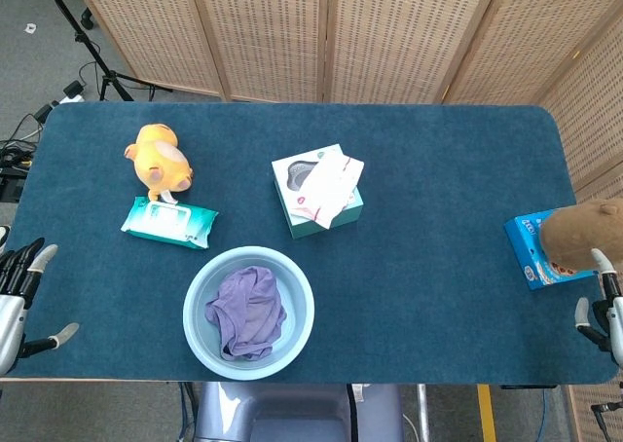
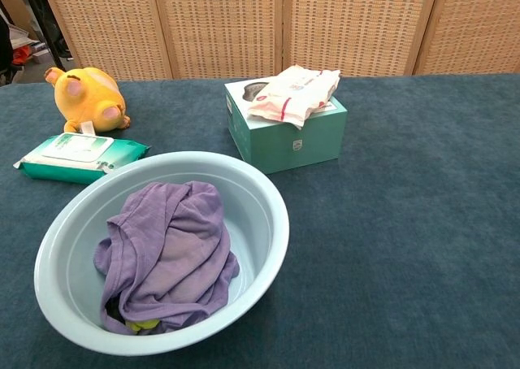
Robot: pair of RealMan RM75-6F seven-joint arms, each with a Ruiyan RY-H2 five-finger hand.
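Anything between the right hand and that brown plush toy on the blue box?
Nothing. In the head view the right hand sits just below the brown plush toy on the blue box; only bare table edge lies beside them.

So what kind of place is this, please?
Probably a studio or lab set up for recording, not a home: woven folding screens behind the blue-covered table, and a tripod stand with floor cables at the far left.

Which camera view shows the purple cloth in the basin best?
The chest view: the purple cloth is close and large there, folds visible, lying in the basin. The head view shows it from above, small, as a crumpled heap.
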